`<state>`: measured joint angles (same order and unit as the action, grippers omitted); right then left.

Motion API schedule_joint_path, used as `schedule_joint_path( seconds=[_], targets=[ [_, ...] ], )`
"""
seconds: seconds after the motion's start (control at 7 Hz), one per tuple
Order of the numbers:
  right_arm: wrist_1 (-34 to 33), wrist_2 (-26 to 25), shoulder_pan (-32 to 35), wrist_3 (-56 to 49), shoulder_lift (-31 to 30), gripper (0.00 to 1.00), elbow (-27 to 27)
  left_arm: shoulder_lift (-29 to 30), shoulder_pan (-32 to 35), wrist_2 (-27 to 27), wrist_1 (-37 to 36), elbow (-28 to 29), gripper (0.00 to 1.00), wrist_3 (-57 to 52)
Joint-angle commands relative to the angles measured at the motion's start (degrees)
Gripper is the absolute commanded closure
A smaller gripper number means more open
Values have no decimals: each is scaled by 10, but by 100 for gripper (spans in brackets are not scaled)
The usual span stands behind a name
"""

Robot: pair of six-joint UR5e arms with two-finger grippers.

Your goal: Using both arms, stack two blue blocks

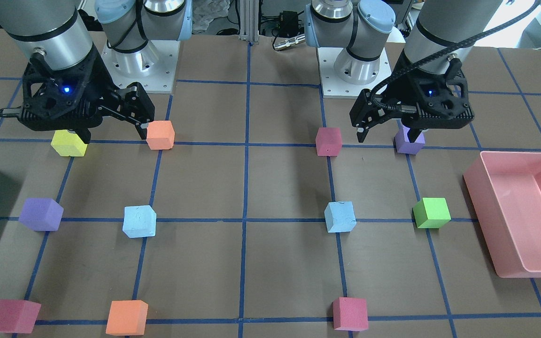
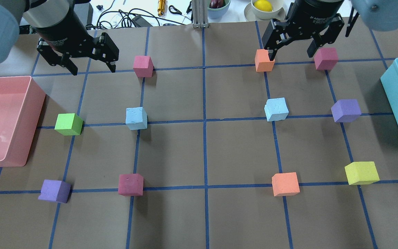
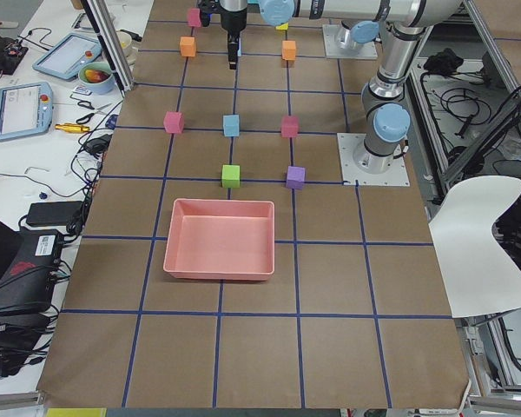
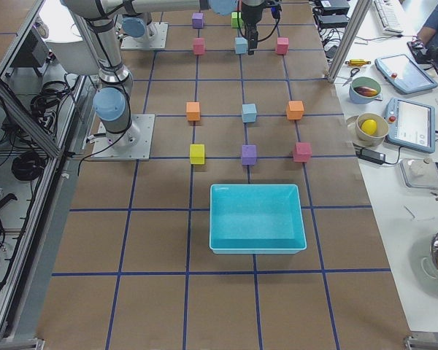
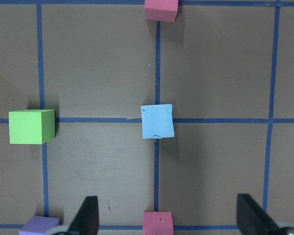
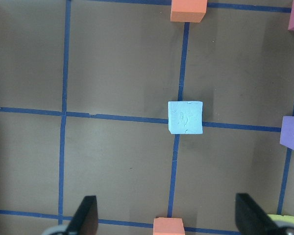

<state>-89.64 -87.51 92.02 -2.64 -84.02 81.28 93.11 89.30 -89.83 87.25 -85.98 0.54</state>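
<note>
Two pale blue blocks lie apart on the brown table, one in the left half [image 2: 136, 118] and one in the right half [image 2: 276, 109]. My left gripper [image 2: 92, 69] is open and empty, raised above the table at the far left. Its wrist view shows the left blue block [image 5: 157, 121] beyond its open fingers [image 5: 87, 215]. My right gripper [image 2: 291, 55] is open and empty, raised at the far right. Its wrist view shows the right blue block [image 6: 185, 117] beyond its fingers [image 6: 88, 213]. In the front-facing view the blocks lie at the view's right [image 1: 340, 216] and left [image 1: 139, 221].
A pink bin [image 2: 33, 103] stands at the left edge and a teal bin [image 2: 397, 103] at the right edge. A green cube [image 2: 68, 124], purple cubes [image 2: 346, 110], red cubes [image 2: 143, 66], orange cubes [image 2: 264, 60] and a yellow cube [image 2: 361, 173] sit on the grid crossings.
</note>
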Motion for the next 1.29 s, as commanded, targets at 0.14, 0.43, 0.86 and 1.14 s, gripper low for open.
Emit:
schedule_joint_path(
  seconds=[0.14,0.43,0.86,1.14],
  targets=[
    [-3,1,0,-2,1,0,3,8,0,0,-5,0,0,0],
    [-54,1,-30,-37,59,0,3,9,0,-1,-4,-1,0,0],
    [-163,1,-51,-95,207,0,48,25,-1,5,-7,-16,0,3],
    [-260,1,-51,-98,220,1,146,39,-2,3,-109,-77,0,-2]
  ],
)
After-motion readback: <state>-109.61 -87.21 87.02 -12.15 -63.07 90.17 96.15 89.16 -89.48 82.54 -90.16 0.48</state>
